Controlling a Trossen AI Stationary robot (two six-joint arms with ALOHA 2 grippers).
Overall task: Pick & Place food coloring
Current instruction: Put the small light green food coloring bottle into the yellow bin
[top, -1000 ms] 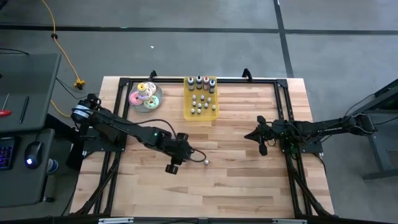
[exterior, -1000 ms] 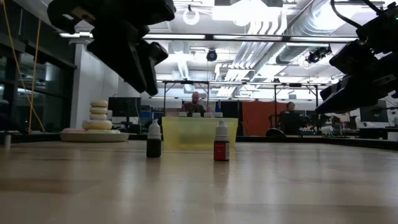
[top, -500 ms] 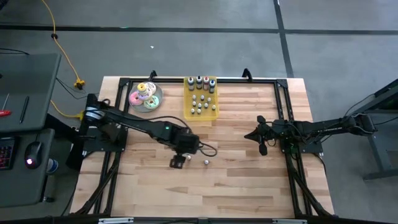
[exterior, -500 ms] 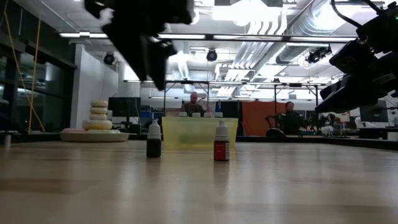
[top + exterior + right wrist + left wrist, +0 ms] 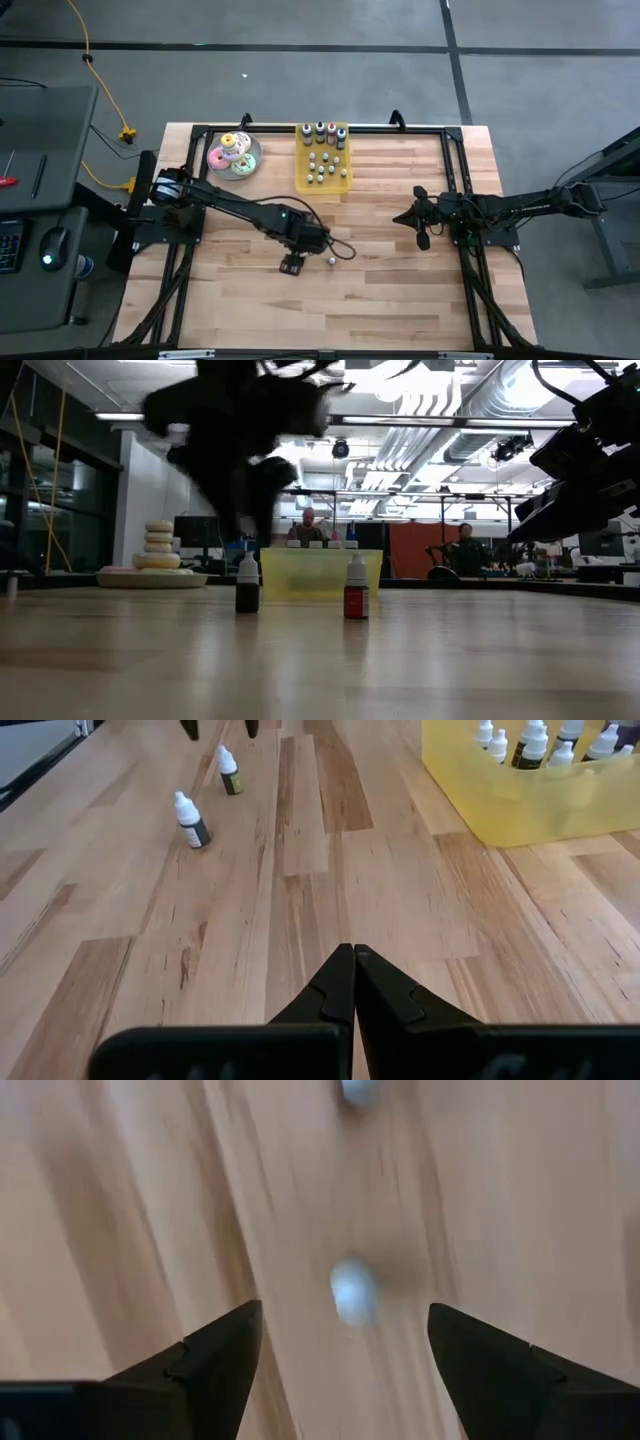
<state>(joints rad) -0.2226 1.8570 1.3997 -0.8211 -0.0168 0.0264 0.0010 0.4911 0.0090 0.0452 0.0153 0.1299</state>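
Observation:
Two food coloring bottles stand upright on the wood table: a dark one (image 5: pixel 247 585) and a red one (image 5: pixel 356 588), both white-capped. My left gripper (image 5: pixel 292 265) hangs open over the dark bottle, whose cap (image 5: pixel 352 1288) shows below and between the fingers without touching them. The red bottle (image 5: pixel 331 260) stands just to its right. Several more bottles stand in the yellow tray (image 5: pixel 340 185) at the far side. My right gripper (image 5: pixel 420 222) waits shut above the table's right part.
A plate of stacked iced donuts (image 5: pixel 233 155) sits at the far left, beside the tray. Black frame rails (image 5: pixel 455 170) run along the table's edges. Bare wood lies between the two bottles and the near edge (image 5: pixel 330 340). People sit in the room beyond the table (image 5: pixel 309 525).
My left gripper has travelled toward the table's right edge and come down, so it now hangs over the dark bottle. Both bottles have stayed where they stood.

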